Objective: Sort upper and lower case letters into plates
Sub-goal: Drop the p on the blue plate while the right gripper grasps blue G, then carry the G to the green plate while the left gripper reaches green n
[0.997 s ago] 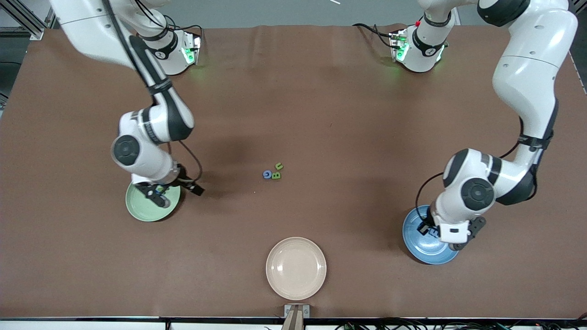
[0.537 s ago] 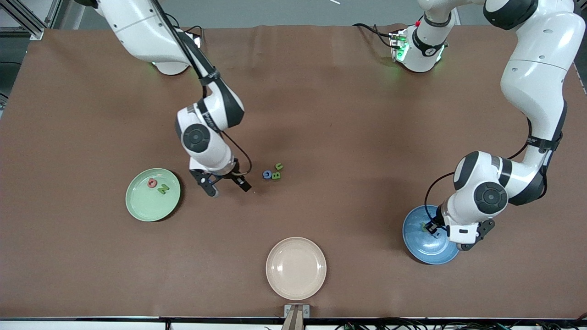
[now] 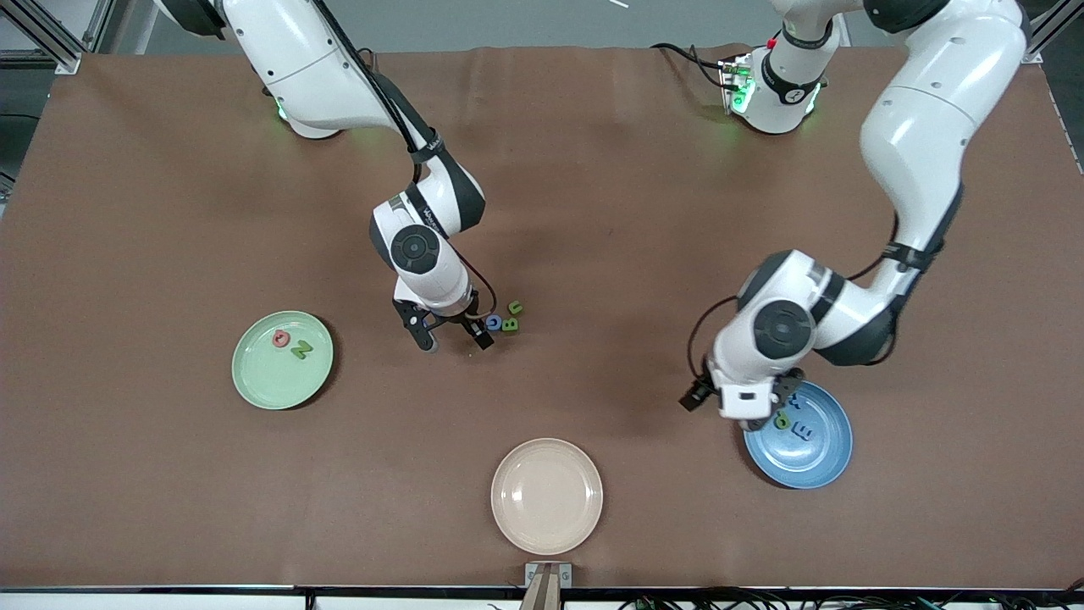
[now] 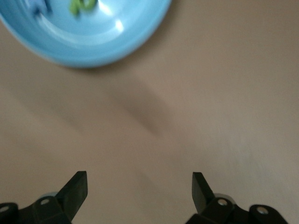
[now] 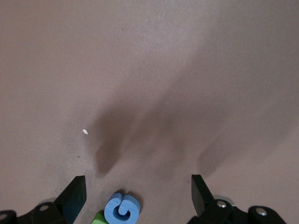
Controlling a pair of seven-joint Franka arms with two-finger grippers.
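Blue G flat, gap away from spread right claw; left claw spread beside blue plate.

Three plates and eight visible toy letters on the table

Robot lab: aluminium framing, cabled arm bases.
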